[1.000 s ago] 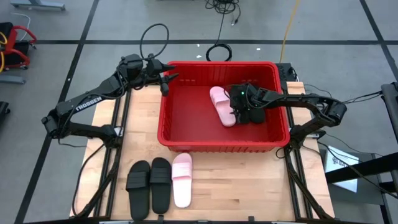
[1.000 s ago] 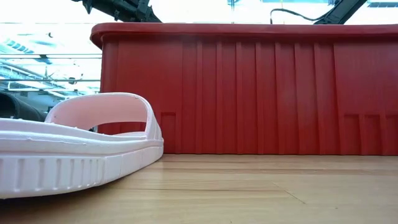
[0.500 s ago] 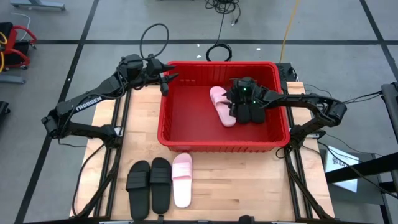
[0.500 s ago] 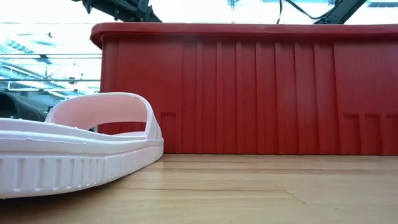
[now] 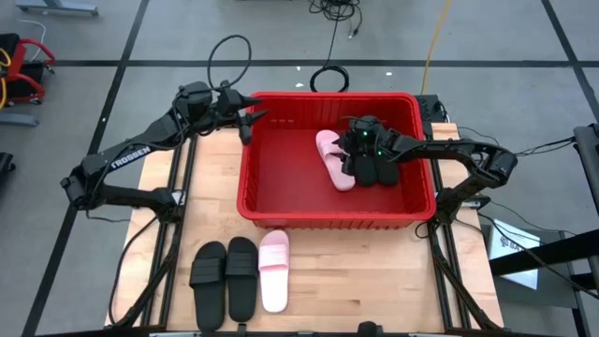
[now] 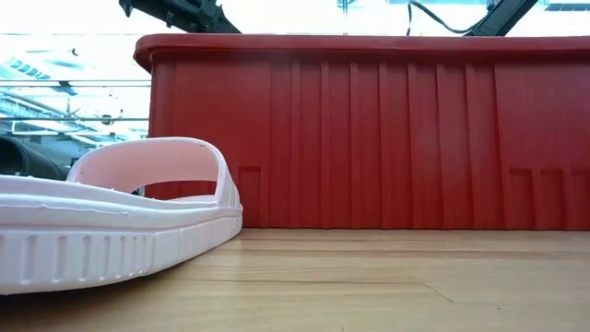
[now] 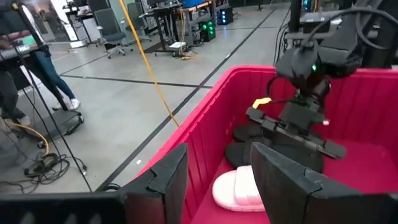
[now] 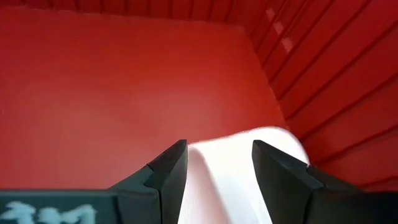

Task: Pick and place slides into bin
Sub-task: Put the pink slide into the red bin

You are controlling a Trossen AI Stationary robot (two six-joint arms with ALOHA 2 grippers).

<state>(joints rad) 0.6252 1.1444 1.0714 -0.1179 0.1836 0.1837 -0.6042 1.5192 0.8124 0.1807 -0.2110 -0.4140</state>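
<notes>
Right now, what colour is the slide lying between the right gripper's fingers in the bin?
Pale pink slide; the high view shows it best.

Ribbed red bin, pale pink slides, black slides, dark fingers.

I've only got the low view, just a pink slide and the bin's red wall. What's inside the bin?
Observer: One pale pink slide lies in the bin, with black slides beside it, partly hidden.
Operator: Where's the right gripper?
Observer: The right gripper is inside the bin, open just over that pink slide.
Operator: What's on the table?
Observer: A black pair and the pink slide you see, side by side in front of the bin.
</notes>
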